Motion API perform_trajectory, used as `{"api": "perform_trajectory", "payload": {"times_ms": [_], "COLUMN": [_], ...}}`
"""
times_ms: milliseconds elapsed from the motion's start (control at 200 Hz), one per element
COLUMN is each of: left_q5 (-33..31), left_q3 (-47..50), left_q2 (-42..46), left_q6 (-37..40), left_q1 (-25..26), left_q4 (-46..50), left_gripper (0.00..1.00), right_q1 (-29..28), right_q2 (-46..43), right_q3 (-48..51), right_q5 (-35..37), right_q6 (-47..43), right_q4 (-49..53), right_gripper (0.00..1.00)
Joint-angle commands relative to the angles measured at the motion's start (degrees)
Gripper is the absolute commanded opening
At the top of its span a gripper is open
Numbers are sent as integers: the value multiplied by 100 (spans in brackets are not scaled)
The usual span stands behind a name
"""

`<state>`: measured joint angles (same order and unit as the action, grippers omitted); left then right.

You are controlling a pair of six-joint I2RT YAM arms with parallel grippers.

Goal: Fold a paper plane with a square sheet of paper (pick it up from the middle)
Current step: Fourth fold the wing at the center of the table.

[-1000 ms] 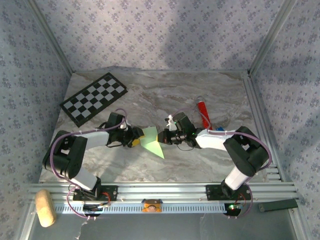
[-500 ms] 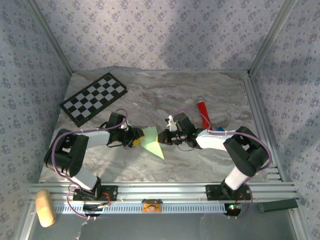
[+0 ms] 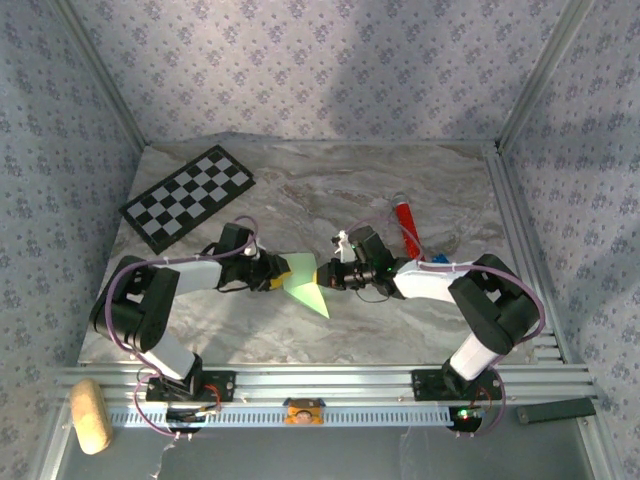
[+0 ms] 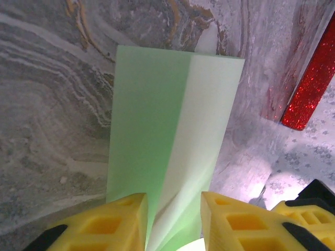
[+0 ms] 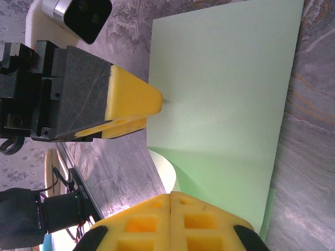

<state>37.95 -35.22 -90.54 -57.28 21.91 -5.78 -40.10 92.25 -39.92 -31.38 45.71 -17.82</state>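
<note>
So the grey-and-brown veined marble-look surface [image 3: 400, 330] takes up most of the top view, smooth and a bit glossy. Both arms are bolted at its near edge. The left arm [image 3: 185, 275] has its elbow kicked out to the left and its forearm runs low and nearly level toward the middle. The right arm [image 3: 440, 280] mirrors it, elbow out right, forearm reaching in. They meet nose to nose around the centre.

The checkerboard [image 3: 188, 197] lies flat at the far left, a black-and-white rectangle turned at an angle.

The green paper sheet [image 3: 305, 285] sits mid-surface between the two claws. It's thin, matte and pale green, with a sharp lengthwise crease, one half shaded and the other paler. One corner points toward the near edge. I can't tell how much of it rests on the marble.

The left claw [image 3: 277, 272] has its chunky yellow fingers [image 4: 120, 219] a little apart, with the paper's raised fold running between them. The right claw [image 3: 322, 276] has its fingers [image 5: 152, 219] pressed together, pinching the paper's edge where it curls.

The red tube [image 3: 406, 228] is a glittery cylinder lying beyond the right forearm.
</note>
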Motion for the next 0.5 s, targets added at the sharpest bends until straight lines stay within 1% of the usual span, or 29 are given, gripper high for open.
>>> {"api": "perform_trajectory", "payload": {"times_ms": [0,175,320,390,435,495], "left_q5": [67,28,-131,-218,-333,-522], "left_q3": [-143,-143,-130,-125,-153,-230], "left_q2": [-69,-69,-66,-56,-48,-43], "left_q6": [-11,-47,-179,-285,-348,-440], "left_q1": [25,50,99,170,243,392], "left_q4": [-105,-155,-180,-261,-253,-176], "left_gripper": [26,13,10,9,7,3], "right_q1": [44,48,62,61,46,1], "right_q2": [-147,-150,-282,-412,-525,-682], "right_q3": [87,43,43,36,7,-69], "right_q5": [-23,224,577,875,1144,1771], "right_q6": [15,-99,-187,-226,-283,-345], "right_q4": [77,455,848,1145,1421,2011], "right_gripper": [3,7,14,22,27,39]}}
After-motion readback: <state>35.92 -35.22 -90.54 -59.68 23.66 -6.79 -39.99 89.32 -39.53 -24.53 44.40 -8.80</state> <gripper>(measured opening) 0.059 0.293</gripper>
